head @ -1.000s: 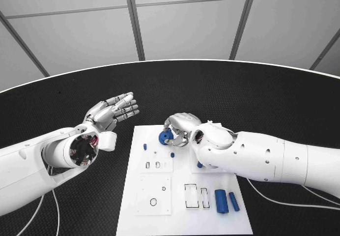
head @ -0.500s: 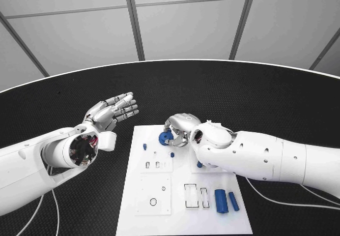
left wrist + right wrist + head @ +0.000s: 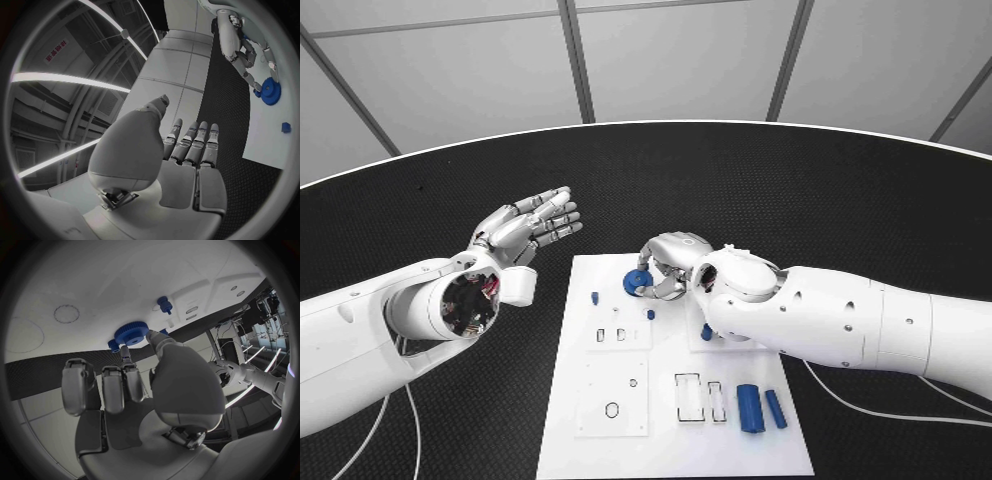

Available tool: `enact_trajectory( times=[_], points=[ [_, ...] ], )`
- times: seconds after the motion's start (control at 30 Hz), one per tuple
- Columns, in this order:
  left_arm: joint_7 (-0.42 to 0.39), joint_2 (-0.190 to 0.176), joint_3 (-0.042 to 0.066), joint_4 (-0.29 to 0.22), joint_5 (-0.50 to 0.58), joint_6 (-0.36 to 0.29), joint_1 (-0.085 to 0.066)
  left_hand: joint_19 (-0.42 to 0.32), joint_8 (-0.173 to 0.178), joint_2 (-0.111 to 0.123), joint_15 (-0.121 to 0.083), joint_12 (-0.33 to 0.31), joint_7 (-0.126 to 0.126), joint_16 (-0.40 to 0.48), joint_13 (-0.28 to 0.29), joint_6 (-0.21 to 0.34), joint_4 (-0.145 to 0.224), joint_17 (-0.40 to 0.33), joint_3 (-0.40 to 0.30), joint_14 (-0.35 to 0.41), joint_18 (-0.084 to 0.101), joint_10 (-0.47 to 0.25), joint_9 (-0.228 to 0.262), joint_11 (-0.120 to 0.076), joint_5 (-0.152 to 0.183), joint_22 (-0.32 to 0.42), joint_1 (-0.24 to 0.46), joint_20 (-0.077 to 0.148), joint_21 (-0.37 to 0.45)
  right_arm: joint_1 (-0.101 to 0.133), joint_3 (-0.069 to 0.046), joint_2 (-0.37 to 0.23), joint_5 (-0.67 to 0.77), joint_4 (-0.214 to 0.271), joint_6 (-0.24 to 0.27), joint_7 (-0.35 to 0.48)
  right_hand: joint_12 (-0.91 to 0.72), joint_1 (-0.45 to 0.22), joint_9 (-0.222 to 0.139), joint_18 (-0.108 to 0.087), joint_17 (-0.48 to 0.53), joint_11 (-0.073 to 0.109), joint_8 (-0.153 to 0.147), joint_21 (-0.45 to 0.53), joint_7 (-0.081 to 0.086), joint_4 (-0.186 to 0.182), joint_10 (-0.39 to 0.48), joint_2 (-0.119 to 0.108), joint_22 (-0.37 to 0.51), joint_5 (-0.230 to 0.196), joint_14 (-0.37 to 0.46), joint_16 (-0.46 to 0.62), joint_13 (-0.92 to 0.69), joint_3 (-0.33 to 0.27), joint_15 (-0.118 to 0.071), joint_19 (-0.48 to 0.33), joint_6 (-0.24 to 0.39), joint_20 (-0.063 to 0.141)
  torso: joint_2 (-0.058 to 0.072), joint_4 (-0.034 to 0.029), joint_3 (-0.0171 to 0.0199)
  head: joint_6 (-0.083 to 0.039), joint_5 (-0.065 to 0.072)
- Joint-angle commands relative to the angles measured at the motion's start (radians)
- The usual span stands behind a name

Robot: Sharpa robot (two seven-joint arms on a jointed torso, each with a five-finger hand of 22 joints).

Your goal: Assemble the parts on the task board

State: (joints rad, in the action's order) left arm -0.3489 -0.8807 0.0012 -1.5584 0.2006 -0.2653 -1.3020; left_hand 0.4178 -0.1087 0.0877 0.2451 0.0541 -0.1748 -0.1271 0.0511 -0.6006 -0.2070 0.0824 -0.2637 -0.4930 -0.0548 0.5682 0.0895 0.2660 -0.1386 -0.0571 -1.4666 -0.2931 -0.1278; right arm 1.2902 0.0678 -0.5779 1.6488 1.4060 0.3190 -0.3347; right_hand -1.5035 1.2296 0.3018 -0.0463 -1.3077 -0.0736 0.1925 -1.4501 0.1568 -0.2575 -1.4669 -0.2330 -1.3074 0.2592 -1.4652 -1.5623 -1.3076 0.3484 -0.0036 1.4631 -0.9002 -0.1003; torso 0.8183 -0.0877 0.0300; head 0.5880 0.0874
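Two blue cylinders [image 3: 759, 408] are lying lengthwise on the task board [image 3: 661, 440] at its near end. Farther up, a blue gear [image 3: 639, 282] is being pinched by the right hand [image 3: 669, 262]. The left hand [image 3: 527, 229] is being held spread above the table [image 3: 776, 190].

You have a round black table [image 3: 776, 190] with a fine woven-looking surface and a pale rim along its far edge. The one thing lying directly on it is the white task board [image 3: 589, 440], a rectangular plate set in the middle and running lengthwise toward you. Thin pale cables [image 3: 877, 405] trail across the dark surface near your right arm, and another cable [image 3: 380, 425] shows under your left arm.
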Motion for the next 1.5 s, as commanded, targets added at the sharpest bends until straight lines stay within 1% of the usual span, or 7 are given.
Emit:
enact_trajectory(
  times=[0.03, 0.23, 0.6, 0.8, 1.03, 1.3, 1.5],
  points=[
    [0.000, 0.000, 0.000, 0.001, 0.000, 0.000, 0.000, -0.010, 0.005, 0.002, 0.001, -0.005, -0.122, 0.007, -0.002, 0.008, 0.000, -0.001, -0.004, 0.010, -0.008, -0.009, -0.002, 0.000, 0.002, 0.001, 0.008, -0.001, 0.005, 0.000, 0.000, -0.007, 0.000, 0.003, 0.002, -0.003, 0.002, -0.013, 0.000, 0.009, -0.232, -0.001, -0.007, 0.005, 0.001, -0.014, -0.047, 0.003, -0.151, 0.004, -0.099, 0.000, -0.194, -0.019, 0.005, 0.035, -0.009, -0.005, -0.001, 0.0006, 0.0009, -0.002, 0.002],
    [0.000, 0.002, 0.000, 0.005, 0.000, 0.001, 0.000, -0.011, 0.005, 0.002, 0.001, -0.005, -0.122, 0.008, -0.002, 0.009, 0.000, -0.001, -0.004, 0.010, -0.008, -0.011, -0.002, 0.000, 0.002, 0.002, 0.009, -0.001, 0.006, 0.000, 0.000, -0.026, 0.000, 0.018, 0.038, -0.001, 0.002, -0.021, 0.000, 0.010, -0.233, -0.001, -0.011, 0.004, 0.001, -0.029, -0.047, 0.013, -0.152, 0.015, -0.099, 0.000, -0.194, -0.034, 0.005, 0.036, -0.010, -0.004, -0.001, 0.0004, 0.0017, -0.005, 0.004],
    [0.000, 0.016, 0.000, 0.029, 0.000, 0.007, 0.000, -0.012, 0.006, 0.002, 0.001, -0.005, -0.122, 0.008, -0.002, 0.010, 0.001, -0.001, -0.005, 0.011, -0.007, -0.012, -0.002, 0.000, 0.002, 0.002, 0.009, -0.001, 0.006, 0.001, -0.004, -0.167, -0.212, 0.131, 0.250, 0.172, -0.005, 0.057, 0.001, 0.009, -0.227, 0.003, -0.016, 0.008, -0.001, 0.006, -0.054, 0.035, -0.151, 0.032, -0.098, 0.001, -0.201, 0.022, 0.001, 0.035, -0.029, -0.001, -0.012, 0.0090, 0.0029, -0.012, 0.004],
    [0.001, 0.031, 0.000, 0.053, 0.000, 0.015, 0.001, -0.012, 0.005, 0.002, 0.001, -0.005, -0.122, 0.008, -0.001, 0.007, 0.001, -0.002, -0.005, 0.011, -0.007, -0.010, -0.002, 0.000, 0.002, 0.002, 0.009, -0.001, 0.007, 0.003, -0.007, -0.309, -0.429, 0.200, 0.255, 0.297, 0.004, 0.089, 0.001, 0.004, -0.217, 0.001, -0.018, 0.025, 0.000, 0.034, -0.047, 0.016, -0.139, -0.018, -0.096, 0.004, -0.192, 0.041, 0.001, 0.026, -0.039, 0.000, -0.023, 0.0198, 0.0065, -0.013, 0.005],
    [0.003, 0.049, 0.000, 0.073, 0.000, 0.028, 0.005, -0.013, 0.003, 0.000, 0.001, -0.003, -0.122, 0.006, -0.001, -0.004, 0.003, 0.000, -0.008, 0.002, -0.007, -0.002, 0.000, -0.001, 0.002, 0.002, 0.008, -0.001, 0.007, 0.003, -0.006, -0.430, -0.501, 0.237, 0.248, 0.365, 0.020, 0.105, 0.002, 0.000, -0.203, 0.002, -0.018, 0.040, -0.001, 0.049, -0.035, -0.004, -0.127, -0.044, -0.092, 0.009, -0.177, 0.037, -0.003, 0.017, -0.049, 0.002, -0.036, 0.0292, 0.0101, -0.017, 0.014],
    [0.008, 0.058, 0.000, 0.082, 0.000, 0.040, 0.010, -0.008, 0.001, -0.001, 0.000, -0.001, -0.122, 0.000, 0.001, -0.012, 0.007, 0.003, -0.012, -0.017, -0.008, 0.007, 0.001, -0.001, 0.001, 0.002, 0.006, -0.001, 0.006, 0.002, -0.003, -0.482, -0.515, 0.195, 0.250, 0.399, 0.038, 0.114, 0.002, -0.001, -0.199, 0.004, -0.020, 0.048, -0.002, 0.055, -0.022, -0.009, -0.121, -0.051, -0.091, 0.011, -0.161, 0.035, -0.003, 0.013, -0.048, 0.003, -0.042, 0.0308, 0.0200, -0.015, 0.027],
    [0.010, 0.061, -0.001, 0.083, 0.000, 0.046, 0.012, 0.000, 0.001, -0.002, -0.001, -0.001, -0.121, -0.003, 0.001, -0.014, 0.009, 0.005, -0.014, -0.027, -0.008, 0.009, 0.001, -0.002, 0.001, 0.001, 0.006, -0.001, 0.003, 0.001, -0.001, -0.488, -0.518, 0.145, 0.250, 0.404, 0.171, 0.127, 0.000, -0.008, -0.182, 0.007, -0.027, 0.074, -0.005, 0.056, 0.073, -0.013, -0.102, -0.052, -0.087, 0.017, -0.038, 0.039, -0.003, 0.000, -0.046, 0.003, -0.043, 0.0294, 0.0225, -0.017, 0.041]
  ],
)
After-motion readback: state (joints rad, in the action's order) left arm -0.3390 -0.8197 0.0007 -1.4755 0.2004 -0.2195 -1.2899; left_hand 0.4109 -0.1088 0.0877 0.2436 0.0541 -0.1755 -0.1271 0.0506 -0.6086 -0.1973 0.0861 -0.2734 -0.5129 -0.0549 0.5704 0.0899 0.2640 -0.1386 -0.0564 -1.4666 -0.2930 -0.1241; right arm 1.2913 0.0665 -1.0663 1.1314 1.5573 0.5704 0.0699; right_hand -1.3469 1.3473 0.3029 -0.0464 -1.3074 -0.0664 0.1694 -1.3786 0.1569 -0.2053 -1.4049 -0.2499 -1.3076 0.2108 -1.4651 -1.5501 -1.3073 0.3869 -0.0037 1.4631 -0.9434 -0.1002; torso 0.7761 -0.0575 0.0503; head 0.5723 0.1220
